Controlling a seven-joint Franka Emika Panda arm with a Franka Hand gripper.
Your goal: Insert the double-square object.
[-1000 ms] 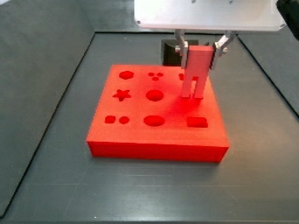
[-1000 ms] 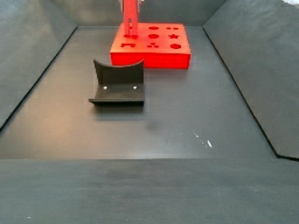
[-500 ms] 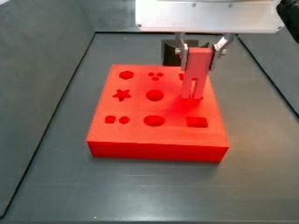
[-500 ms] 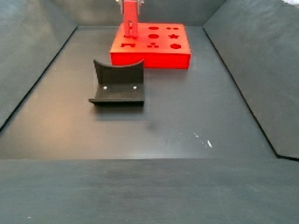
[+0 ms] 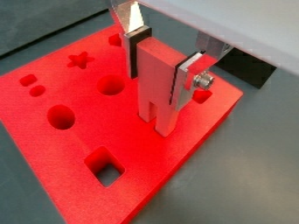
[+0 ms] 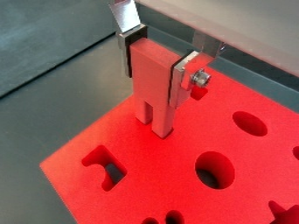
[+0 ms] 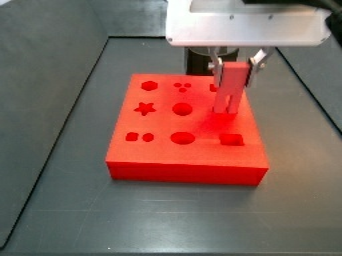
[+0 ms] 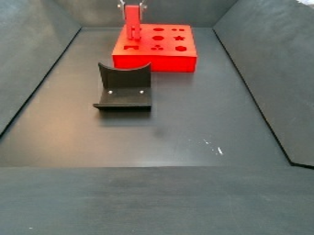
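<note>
My gripper (image 7: 233, 68) is shut on the double-square object (image 7: 230, 86), a tall narrow red peg held upright with its two square prongs pointing down. It stands over the right part of the big red block with shaped holes (image 7: 185, 150). In both wrist views the silver fingers (image 5: 187, 73) (image 6: 184, 73) clamp the peg's flat upper slab (image 5: 156, 80) (image 6: 153, 79). The prong tips are in the mouths of the paired square holes. In a side view the peg (image 8: 128, 20) stands at the block's (image 8: 160, 53) far left.
The dark fixture (image 8: 123, 88) stands on the floor in front of the block. Dark sloping walls (image 8: 31, 83) enclose the floor. Round, star, square and paired holes (image 7: 177, 138) are spread over the block's top (image 6: 239, 188).
The gripper and peg have shifted slightly sideways together with the block, still upright and still clamped.
</note>
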